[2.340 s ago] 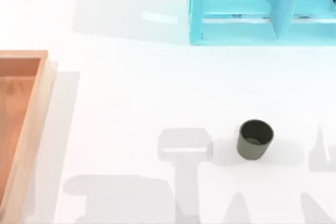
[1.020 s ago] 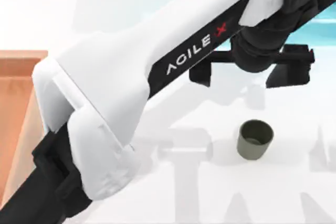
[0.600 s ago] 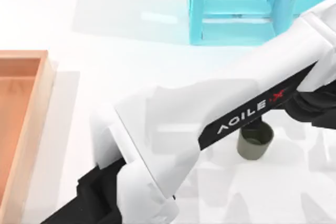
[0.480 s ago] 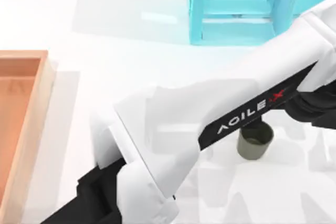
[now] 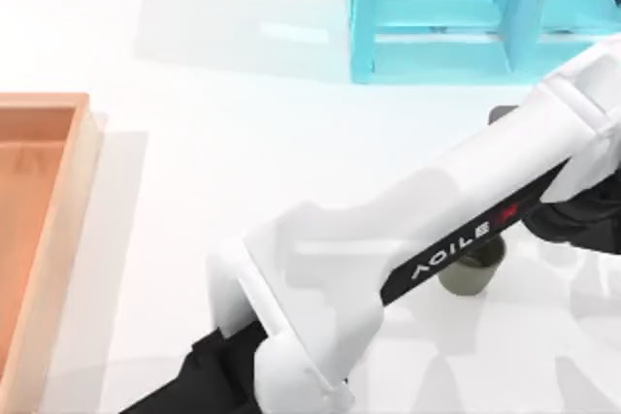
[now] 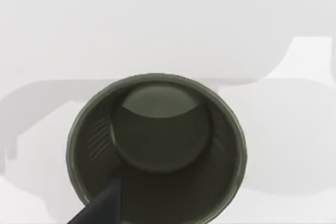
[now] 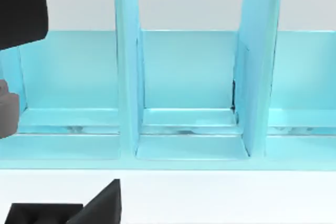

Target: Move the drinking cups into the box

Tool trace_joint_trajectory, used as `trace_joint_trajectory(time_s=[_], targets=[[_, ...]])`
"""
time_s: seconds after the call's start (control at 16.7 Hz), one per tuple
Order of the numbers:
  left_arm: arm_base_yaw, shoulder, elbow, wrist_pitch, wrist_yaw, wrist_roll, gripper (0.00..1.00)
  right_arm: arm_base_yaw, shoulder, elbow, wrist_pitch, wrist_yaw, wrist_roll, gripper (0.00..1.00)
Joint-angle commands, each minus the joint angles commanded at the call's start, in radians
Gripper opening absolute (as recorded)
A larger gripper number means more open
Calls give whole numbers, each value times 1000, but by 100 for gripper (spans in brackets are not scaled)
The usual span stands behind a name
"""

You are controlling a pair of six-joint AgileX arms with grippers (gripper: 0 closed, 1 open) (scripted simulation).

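An olive-grey drinking cup [image 5: 473,274] stands upright on the white table right of centre, its far side covered by my left arm [image 5: 427,230]. That arm reaches in from the lower left, and my left gripper [image 5: 582,218] hangs over the table just right of the cup. In the left wrist view the cup [image 6: 157,129] is seen from straight above, empty, with a dark gripper part [image 6: 100,209] crossing its near rim. The orange-brown wooden box [image 5: 83,176] lies at the left edge, far from the cup. A dark part of my right gripper [image 7: 100,203] faces the shelf.
A cyan shelf frame [image 5: 437,16] stands at the back right; in the right wrist view its compartments [image 7: 186,87] are close ahead, with dark and grey parts of the left arm [image 7: 21,9] off to one side. Bare white table lies between box and cup.
My left arm has swung in over the table and moved from near the shelf toward the cup, ending lower and further right. The cup and the box have not moved.
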Motion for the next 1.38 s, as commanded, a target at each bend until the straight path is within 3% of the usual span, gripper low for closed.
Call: trace_joint_trajectory(time_s=[0.3, 0.66, 1.38], targets=[[25, 190, 231, -31, 7, 26, 100, 0, 0, 0, 0, 0, 0, 100], [30, 224, 268, -36, 8, 31, 100, 0, 0, 0, 0, 0, 0, 100], [30, 224, 268, -36, 8, 31, 10, 0, 0, 0, 0, 0, 0, 100]])
